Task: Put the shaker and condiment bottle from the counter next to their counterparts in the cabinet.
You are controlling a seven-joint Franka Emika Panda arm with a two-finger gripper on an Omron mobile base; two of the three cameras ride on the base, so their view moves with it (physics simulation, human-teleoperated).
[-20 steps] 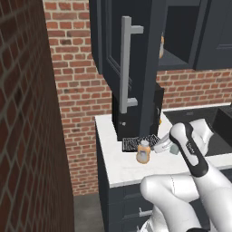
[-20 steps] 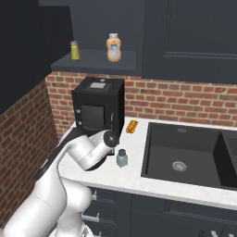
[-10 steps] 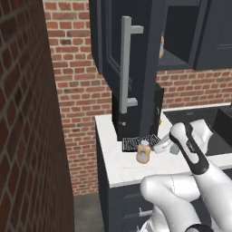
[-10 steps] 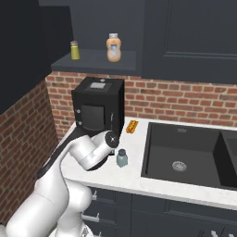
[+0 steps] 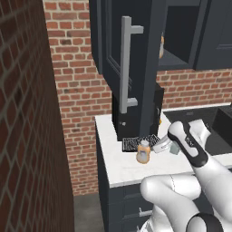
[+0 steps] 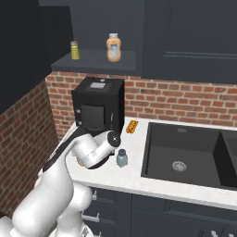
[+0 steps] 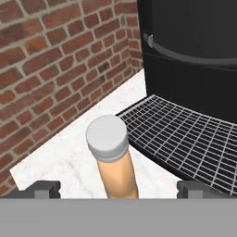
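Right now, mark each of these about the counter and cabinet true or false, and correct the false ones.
1. The condiment bottle stands upright on the counter. True.
2. The fingers are clamped on the bottle. False: they stand wide open either side of it, not touching.
3. The shaker is already on the cabinet shelf. False: it stands on the counter beside the sink.
4. Two bottles already stand on the cabinet shelf. True: a small yellowish one and a larger orange one.
5. The condiment bottle rests on the black grille. False: it stands on the counter beside it.
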